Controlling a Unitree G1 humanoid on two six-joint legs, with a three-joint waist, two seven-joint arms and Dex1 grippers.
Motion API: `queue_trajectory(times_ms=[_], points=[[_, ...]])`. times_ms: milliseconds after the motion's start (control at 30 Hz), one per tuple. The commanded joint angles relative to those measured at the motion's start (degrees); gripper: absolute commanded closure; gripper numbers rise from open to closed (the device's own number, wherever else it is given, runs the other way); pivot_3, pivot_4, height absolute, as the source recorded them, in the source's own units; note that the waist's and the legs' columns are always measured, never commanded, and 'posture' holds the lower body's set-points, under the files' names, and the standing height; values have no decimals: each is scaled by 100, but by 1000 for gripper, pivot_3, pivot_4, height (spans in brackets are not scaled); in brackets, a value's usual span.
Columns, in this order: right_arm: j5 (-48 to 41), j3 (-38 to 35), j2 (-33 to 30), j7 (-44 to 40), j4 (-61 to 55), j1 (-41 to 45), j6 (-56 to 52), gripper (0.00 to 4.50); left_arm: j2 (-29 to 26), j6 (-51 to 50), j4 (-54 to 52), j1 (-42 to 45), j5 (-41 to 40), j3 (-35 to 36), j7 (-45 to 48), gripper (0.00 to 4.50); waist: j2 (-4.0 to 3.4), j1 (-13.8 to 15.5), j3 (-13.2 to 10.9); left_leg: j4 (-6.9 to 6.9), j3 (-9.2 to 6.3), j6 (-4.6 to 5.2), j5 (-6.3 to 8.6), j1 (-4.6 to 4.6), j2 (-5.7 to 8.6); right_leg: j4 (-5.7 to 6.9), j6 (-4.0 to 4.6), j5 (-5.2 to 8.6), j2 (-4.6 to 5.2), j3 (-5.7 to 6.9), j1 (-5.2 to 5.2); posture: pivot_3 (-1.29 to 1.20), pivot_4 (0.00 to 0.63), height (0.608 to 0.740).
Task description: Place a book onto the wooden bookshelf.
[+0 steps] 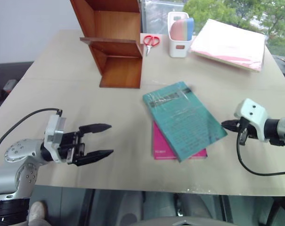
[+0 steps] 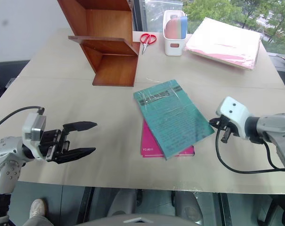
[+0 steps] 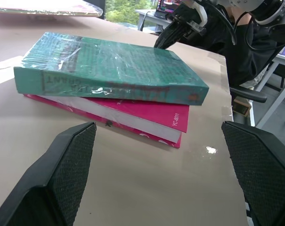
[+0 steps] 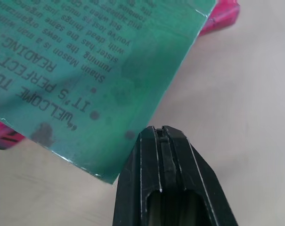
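Left gripper (image 1: 101, 139): nearest the viewer, well to the left of the book (image 1: 183, 119), held level with its fingers spread wide and empty, aimed across the bench (image 1: 62, 94) at the book's spine.

Right gripper (image 1: 226, 124): just beside the book's right edge, fingers pressed together, holding nothing. From its wrist view the tips sit at a corner of the book's cover; whether they touch it cannot be told.

Book: flat on the bench, skewed, resting on a pink book (image 1: 163, 147) that shows beyond its near-left edge. It is ungrasped, with the task's lift not begun.

Shelf (image 1: 115, 44): beyond the book to the far left, upright and open-fronted, well apart from it. Scissors (image 1: 150, 41) and a pen holder (image 1: 179, 34) stand beyond the book, just right of the shelf.

Risks, as judged:
- The glossy wrap looks slick; a pinch on the cover alone may slide off.
- Closed right fingers pushing at the corner could shove the book off the pink book, or drag both along the bench.
- The wide left fingers, closing at the spine, may take both books together.
- A large book carried by one edge may sag or swing and knock the shelf's side panel.
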State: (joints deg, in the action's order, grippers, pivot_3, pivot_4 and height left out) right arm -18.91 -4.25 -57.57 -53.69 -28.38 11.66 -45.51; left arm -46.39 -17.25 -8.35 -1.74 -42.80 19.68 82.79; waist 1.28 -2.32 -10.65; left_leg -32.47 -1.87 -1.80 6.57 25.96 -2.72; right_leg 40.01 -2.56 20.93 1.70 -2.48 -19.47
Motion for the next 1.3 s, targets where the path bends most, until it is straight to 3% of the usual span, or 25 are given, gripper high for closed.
queue_trajectory(times_ms=[33,233,600,833,933,1000,1033,1233,1300], points=[[-153,130,104,73,-262,229,-74,4440,-73,-8,-163,-23,-81,104,30,0,0,-4,0,0,0,0,0,0,0,0,0,0,0,0,0,0,150,740],[-50,672,363,166,-199,533,35,4440,-33,9,-186,-22,-62,63,-17,0,1,1,0,-1,-1,0,0,0,0,0,0,0,0,1,1,0,150,740],[104,1000,681,306,44,833,209,4440,-43,-115,-255,0,117,-35,-390,0,1,2,1,-6,-4,0,0,-2,-1,8,0,0,-2,3,1,0,150,740],[-330,-414,715,188,105,-150,880,4440,105,-660,-347,270,220,-310,-1299,0,3,78,2,-14,-10,1,0,1,3,5,0,0,0,10,9,0,150,740],[-810,-1171,813,-58,58,-724,1011,3668,145,-850,-349,491,298,-521,-1587,0,4,133,2,-21,-13,1,0,-1,2,6,-1,-1,-2,15,14,0,150,740],[-1025,-1744,890,-237,-17,-1298,1131,2742,150,-1258,-363,758,191,-747,-1763,0,5,145,3,-28,-15,1,0,-5,1,9,-1,-1,-4,14,21,0,150,740],[-1138,-1946,934,-258,-78,-1463,1154,2537,152,-1419,-339,868,126,-820,-1789,0,4,165,3,-31,-18,1,1,-11,2,8,-1,-1,-4,18,31,0,150,740],[-2071,-2671,1196,-79,-986,-1710,1120,293,198,-2920,22,1602,-422,-1149,-2033,0,1,127,1,-65,-21,5,3,-18,-3,27,-4,-1,-12,16,42,0,150,740],[-2192,-2734,1202,-68,-1420,-1932,1188,293,323,-3502,119,1879,-537,-1249,-2379,0,2,142,2,-71,-25,5,3,-20,-3,40,-5,0,-14,18,42,0,150,740]])
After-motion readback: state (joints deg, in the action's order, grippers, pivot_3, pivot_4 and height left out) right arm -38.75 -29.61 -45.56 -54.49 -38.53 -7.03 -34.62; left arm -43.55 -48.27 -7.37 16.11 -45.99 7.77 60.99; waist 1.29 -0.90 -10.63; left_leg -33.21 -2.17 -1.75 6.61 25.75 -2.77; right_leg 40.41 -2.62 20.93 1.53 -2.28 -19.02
